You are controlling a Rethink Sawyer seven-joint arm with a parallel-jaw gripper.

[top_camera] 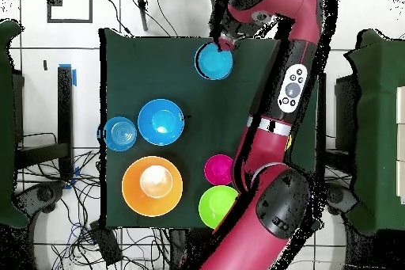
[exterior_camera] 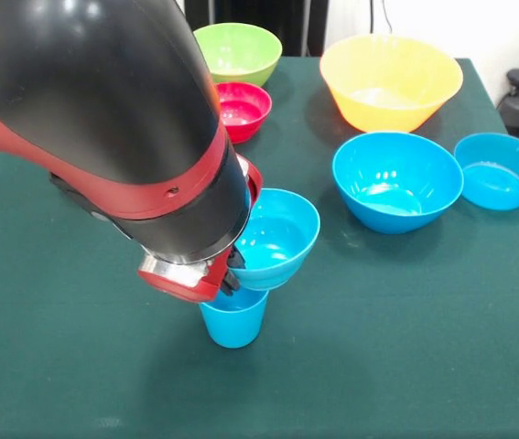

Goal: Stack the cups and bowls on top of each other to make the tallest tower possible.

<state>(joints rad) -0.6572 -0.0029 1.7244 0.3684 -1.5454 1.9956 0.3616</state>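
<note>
No writing is readable; the end effector (exterior_camera: pixel 232 272) grips the blue bowl (exterior_camera: pixel 277 240) atop the blue cup (exterior_camera: pixel 233 320).

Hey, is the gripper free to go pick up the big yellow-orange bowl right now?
Probably not yet: the gripper is at the rim of a blue bowl tilted on the blue cup. The yellow-orange bowl itself sits uncovered.

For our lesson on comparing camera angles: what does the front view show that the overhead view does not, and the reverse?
Only the front view shows the blue cup under the tilted blue bowl, with the end effector at the bowl's rim. Only the overhead view shows most of the red arm and the floor cables round the table. Both show the green bowl, red bowl and yellow-orange bowl.
</note>
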